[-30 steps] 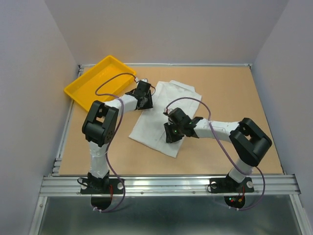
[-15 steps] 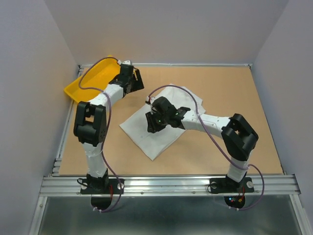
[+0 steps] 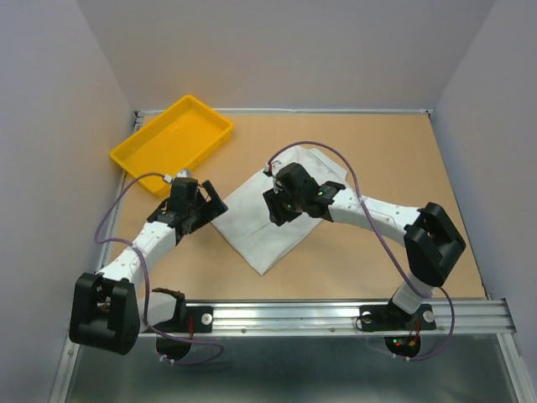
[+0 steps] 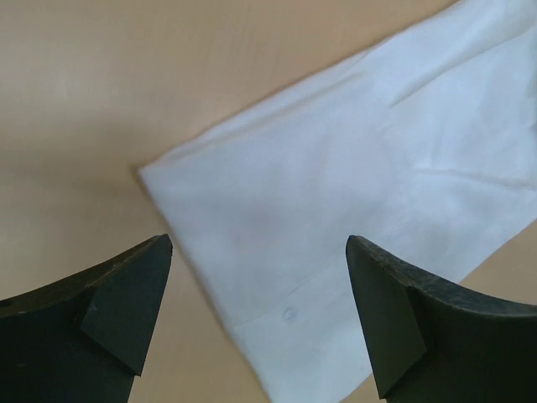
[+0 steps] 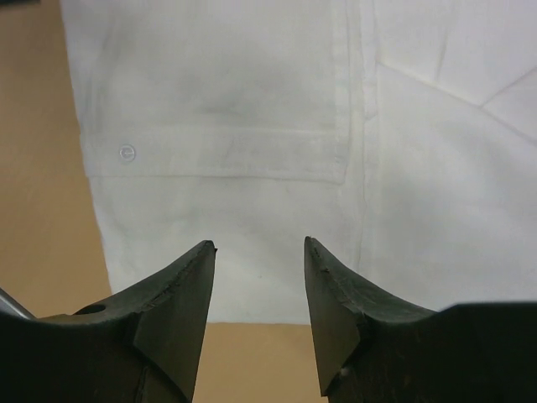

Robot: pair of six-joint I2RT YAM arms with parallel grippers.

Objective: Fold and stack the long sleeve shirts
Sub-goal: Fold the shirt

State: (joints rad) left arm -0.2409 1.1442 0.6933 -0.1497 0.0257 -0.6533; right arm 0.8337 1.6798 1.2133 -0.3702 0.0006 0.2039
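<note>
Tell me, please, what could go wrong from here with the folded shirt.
The open left gripper hovers at a corner of the white shirt; closing there may catch only the top layer and undo the fold. The right gripper, open low above the fabric, may drag and wrinkle it.

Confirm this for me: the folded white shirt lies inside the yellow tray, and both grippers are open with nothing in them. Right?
Not quite. The folded white shirt lies on the table, apart from the yellow tray, as the top external view shows. The rest holds: the left gripper and the right gripper are open with nothing in them.
</note>
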